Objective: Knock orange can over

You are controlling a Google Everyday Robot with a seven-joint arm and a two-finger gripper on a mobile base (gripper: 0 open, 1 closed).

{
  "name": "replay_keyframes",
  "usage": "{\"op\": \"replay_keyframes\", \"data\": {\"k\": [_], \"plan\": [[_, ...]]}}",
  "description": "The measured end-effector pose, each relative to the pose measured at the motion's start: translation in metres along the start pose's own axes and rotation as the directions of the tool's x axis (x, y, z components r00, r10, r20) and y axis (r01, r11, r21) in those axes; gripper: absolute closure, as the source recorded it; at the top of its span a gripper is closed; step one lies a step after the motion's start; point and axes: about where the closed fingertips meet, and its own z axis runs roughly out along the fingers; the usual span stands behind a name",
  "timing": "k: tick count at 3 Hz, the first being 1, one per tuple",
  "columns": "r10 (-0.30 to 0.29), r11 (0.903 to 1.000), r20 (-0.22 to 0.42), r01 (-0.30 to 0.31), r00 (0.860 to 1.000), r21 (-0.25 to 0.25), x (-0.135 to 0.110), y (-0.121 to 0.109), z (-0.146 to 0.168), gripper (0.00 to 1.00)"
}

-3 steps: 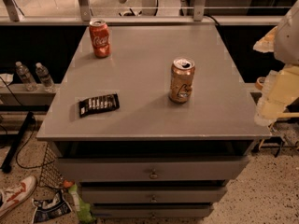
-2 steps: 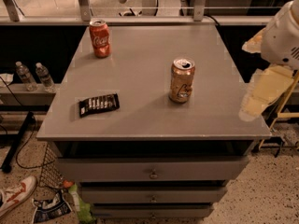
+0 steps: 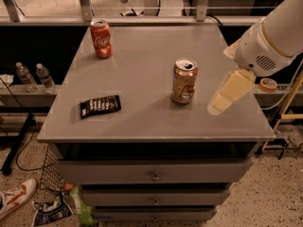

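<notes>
The orange can point(image 3: 184, 81) stands upright on the grey table top point(image 3: 142, 56), right of centre, with its silver top opened. My gripper point(image 3: 223, 100) comes in from the right on a white arm. Its pale fingers point down and to the left, just right of the can and a short gap away from it. It holds nothing.
A red cola can point(image 3: 101, 39) stands upright at the far left corner. A dark snack packet point(image 3: 100, 106) lies flat near the front left. The table has drawers below. Water bottles point(image 3: 35, 77) stand on a low shelf to the left. A tape roll point(image 3: 268, 84) lies on the right.
My arm has swung in from the right edge toward the orange can, and the gripper now hangs over the table top close to the can. The can has not moved.
</notes>
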Motion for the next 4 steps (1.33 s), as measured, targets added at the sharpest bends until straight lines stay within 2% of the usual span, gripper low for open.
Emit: {"op": "replay_keyframes", "data": {"k": [1, 2, 4], "plan": [[0.045, 0.9989, 0.107, -0.046, 0.993, 0.006, -0.008, -0.012, 0.022, 0.0], [0.076, 0.9969, 0.208, -0.078, 0.975, 0.001, -0.013, -0.025, 0.038, 0.0], [0.14, 0.9901, 0.362, -0.128, 0.921, -0.058, -0.027, -0.039, 0.069, 0.0]]}}
